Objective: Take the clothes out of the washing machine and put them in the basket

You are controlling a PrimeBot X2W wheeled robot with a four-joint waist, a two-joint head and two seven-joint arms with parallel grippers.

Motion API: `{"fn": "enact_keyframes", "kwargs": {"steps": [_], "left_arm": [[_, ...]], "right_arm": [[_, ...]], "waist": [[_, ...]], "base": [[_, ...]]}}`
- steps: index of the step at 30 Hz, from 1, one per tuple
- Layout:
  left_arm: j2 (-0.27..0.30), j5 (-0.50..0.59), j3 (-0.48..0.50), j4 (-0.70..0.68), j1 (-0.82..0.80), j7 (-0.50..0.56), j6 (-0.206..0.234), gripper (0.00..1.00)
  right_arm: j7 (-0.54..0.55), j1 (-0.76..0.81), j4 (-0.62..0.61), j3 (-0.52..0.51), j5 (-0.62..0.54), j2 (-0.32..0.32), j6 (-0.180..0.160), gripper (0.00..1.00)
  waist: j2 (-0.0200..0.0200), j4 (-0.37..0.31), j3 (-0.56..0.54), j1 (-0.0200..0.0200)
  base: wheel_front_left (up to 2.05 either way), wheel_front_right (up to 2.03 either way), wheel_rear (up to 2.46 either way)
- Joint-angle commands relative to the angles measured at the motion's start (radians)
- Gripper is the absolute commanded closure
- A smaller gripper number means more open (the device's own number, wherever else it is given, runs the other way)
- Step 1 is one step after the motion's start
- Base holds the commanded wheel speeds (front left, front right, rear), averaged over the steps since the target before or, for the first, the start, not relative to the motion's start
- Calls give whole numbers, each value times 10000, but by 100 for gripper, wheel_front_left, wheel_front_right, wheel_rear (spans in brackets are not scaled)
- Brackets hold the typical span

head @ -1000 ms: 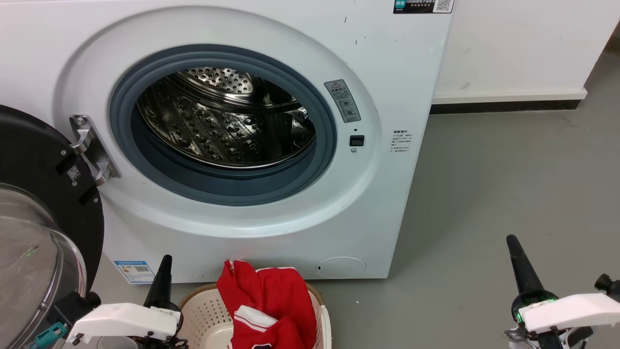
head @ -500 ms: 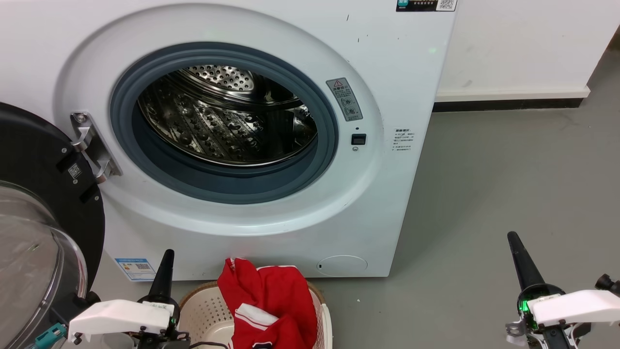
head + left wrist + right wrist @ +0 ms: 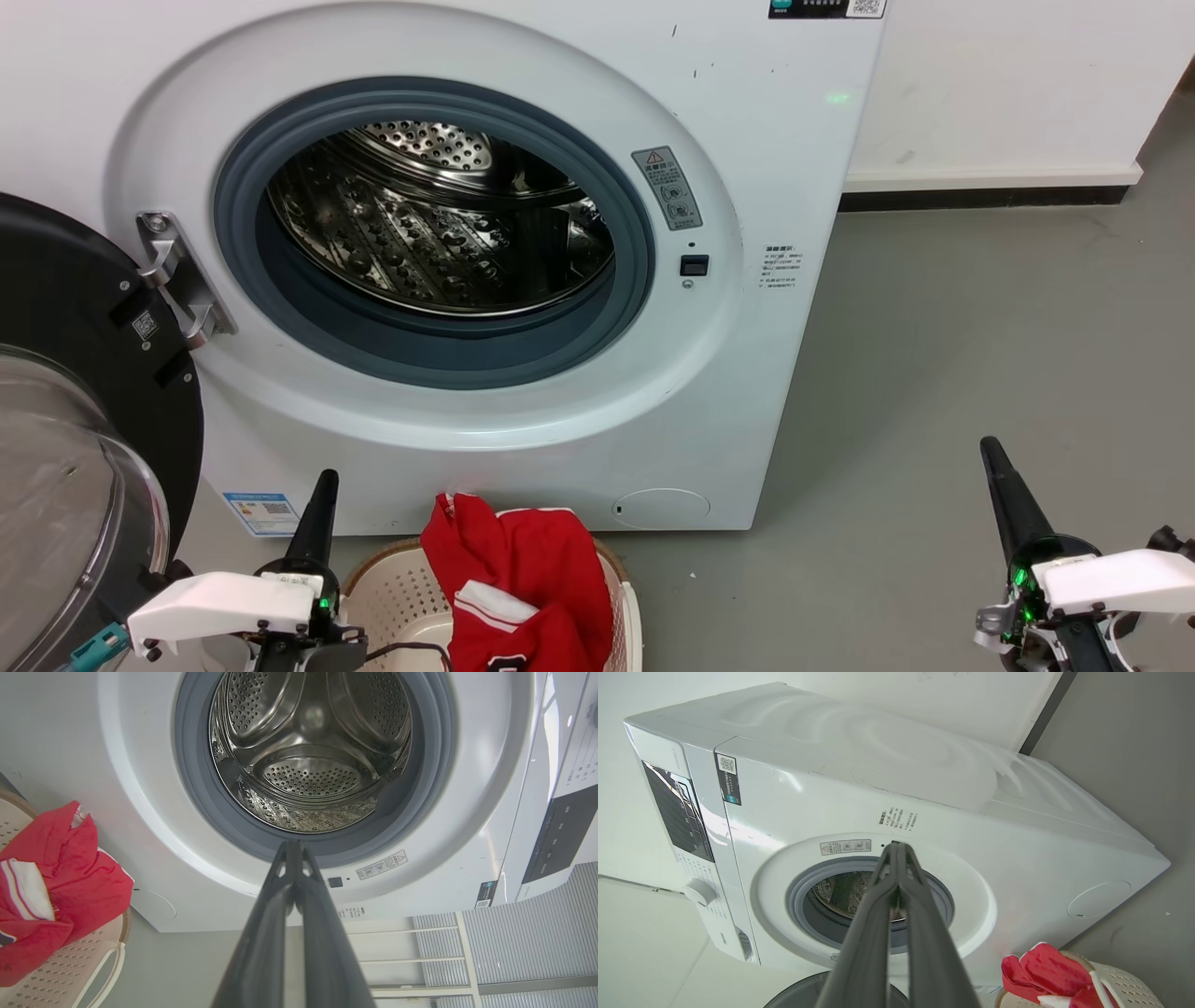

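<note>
Your left claw (image 3: 326, 480) is pressed together and pinching nothing, and the right claw (image 3: 988, 448) is likewise closed and empty.

Watch three things from here.

- **Clothes spilling:** The red clothes (image 3: 527, 569) are heaped high in the basket (image 3: 392, 597). One fold stands above the far rim at 12 o'clock, close to the washing machine (image 3: 775, 140). I judge that a brush from the left arm as it swings could tip that fold onto the floor (image 3: 934, 373).
- **Hitting the door:** The open door (image 3: 65, 308) hangs near the left claw at its 9 o'clock, so a wide outward sweep risks striking it.
- **Missing an item:** The drum (image 3: 439, 233) looks bare where you can see it. In the head view its front lip hides behind the grey gasket (image 3: 429, 359), so you could miss a small item if you stop without checking.

The clothes lie just beside the left claw at its 3 o'clock, not touching it. They are well apart from the right claw, out at its 9 o'clock. The basket sits on the floor at 6 o'clock of the gasket.
</note>
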Motion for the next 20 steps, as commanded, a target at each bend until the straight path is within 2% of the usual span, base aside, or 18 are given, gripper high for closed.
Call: {"fn": "enact_keyframes", "kwargs": {"steps": [1,20], "left_arm": [[-42,-197,74,-19,-204,53,-87,100],[-185,-1606,243,171,-375,321,-300,100]], "right_arm": [[39,-195,6,-38,229,-37,-2,100],[239,-423,372,-148,1757,0,-3,100]], "waist": [[0,4,5,0],[0,56,89,0]], "base": [[0,0,0],[0,0,0]]}}
